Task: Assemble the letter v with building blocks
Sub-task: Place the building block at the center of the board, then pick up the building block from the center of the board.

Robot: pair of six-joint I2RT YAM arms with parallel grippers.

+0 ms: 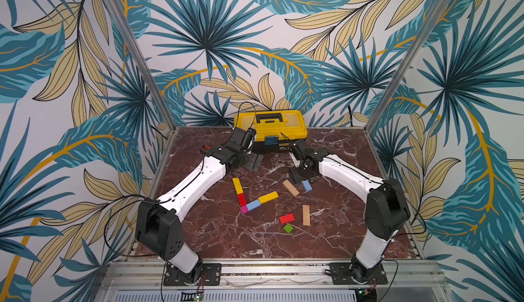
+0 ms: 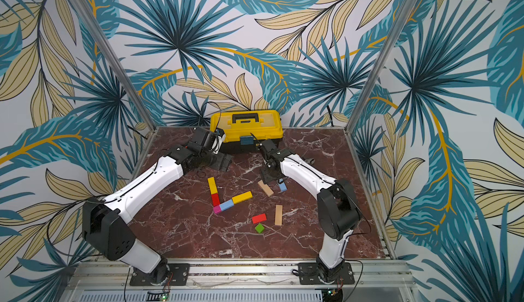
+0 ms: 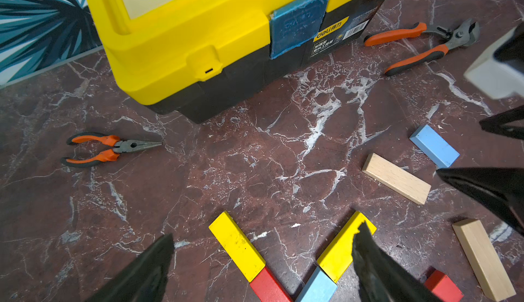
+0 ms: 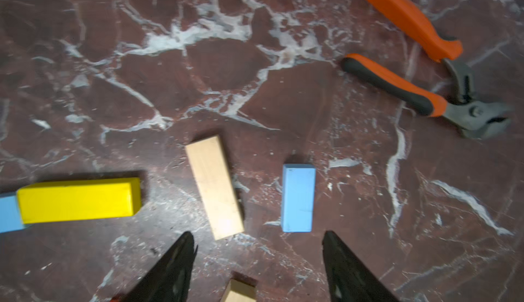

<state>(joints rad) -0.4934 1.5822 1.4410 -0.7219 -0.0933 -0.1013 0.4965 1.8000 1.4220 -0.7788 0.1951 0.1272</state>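
Five building blocks lie end to end in a V in both top views: yellow bar (image 1: 237,185), red block (image 1: 241,199), magenta cube (image 1: 243,209), light-blue block (image 1: 253,205), yellow bar (image 1: 268,197). Loose to its right are a tan bar (image 1: 290,187), a light-blue block (image 4: 298,197), another tan bar (image 1: 306,215), a red block (image 1: 287,218) and a green cube (image 1: 288,228). My left gripper (image 3: 265,229) hangs open over the V's far ends. Just above the first tan bar (image 4: 214,185) and the loose light-blue block, my right gripper (image 4: 258,233) is open with nothing in it.
A yellow and black toolbox (image 1: 270,124) stands at the back middle of the marble table (image 1: 215,238). Orange-handled needle-nose pliers (image 3: 113,150) lie left of it. Orange-handled cutters (image 4: 411,68) lie to its right, beyond my right gripper.
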